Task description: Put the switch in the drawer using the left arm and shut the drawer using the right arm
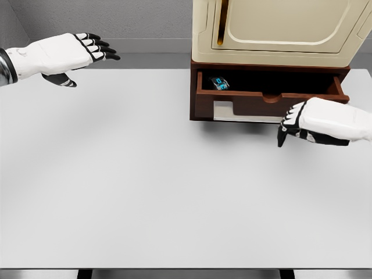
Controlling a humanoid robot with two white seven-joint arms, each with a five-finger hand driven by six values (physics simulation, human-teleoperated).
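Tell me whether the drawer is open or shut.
Open. The drawer is pulled out from under the cabinet, its inside exposed with the switch lying in it. The right hand is at its front.

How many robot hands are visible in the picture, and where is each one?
2. The left hand hovers at the upper left, fingers spread and empty. The right hand is just in front of the open drawer, at its right end. None seems hidden.
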